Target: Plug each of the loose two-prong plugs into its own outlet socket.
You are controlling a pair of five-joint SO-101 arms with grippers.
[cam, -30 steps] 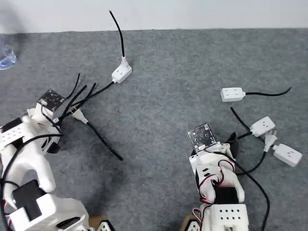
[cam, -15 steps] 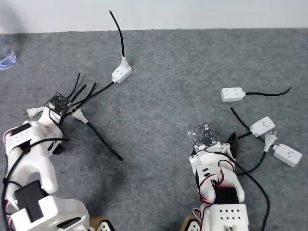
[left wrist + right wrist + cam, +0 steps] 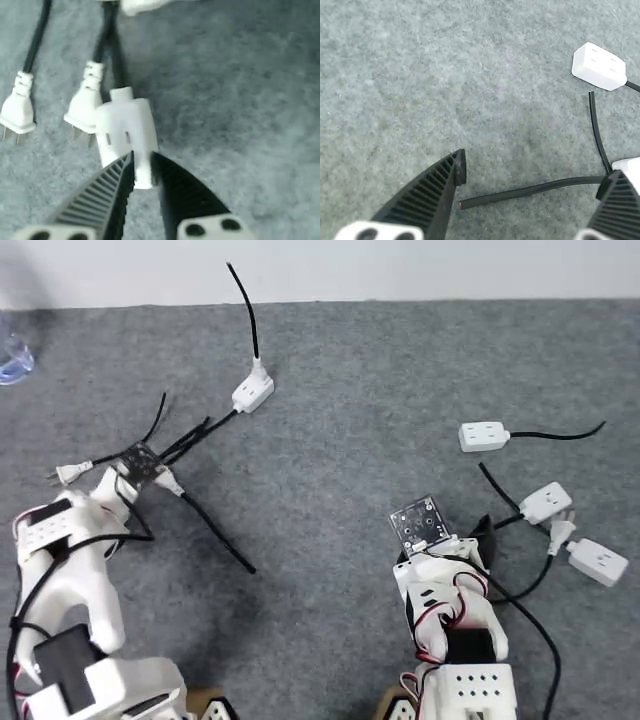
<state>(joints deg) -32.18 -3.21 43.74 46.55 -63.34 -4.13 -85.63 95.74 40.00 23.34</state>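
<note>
Your left gripper (image 3: 141, 159) pinches an outlet socket (image 3: 125, 127) at the table's left.
Its jaws sit narrow on the socket's end, with two loose plugs (image 3: 82, 107) just beside it. Your right gripper (image 3: 537, 172) hangs wide open over grey carpet (image 3: 420, 75), with another socket (image 3: 599, 66) farther off.

Grey desk (image 3: 350, 570), white wall (image 3: 420, 270), one clear object (image 3: 12, 355)
The desk has a grey, felt-like covering that meets the plain wall along its far side. The clear, bluish object sits at the far left corner, cut off by the frame.
</note>
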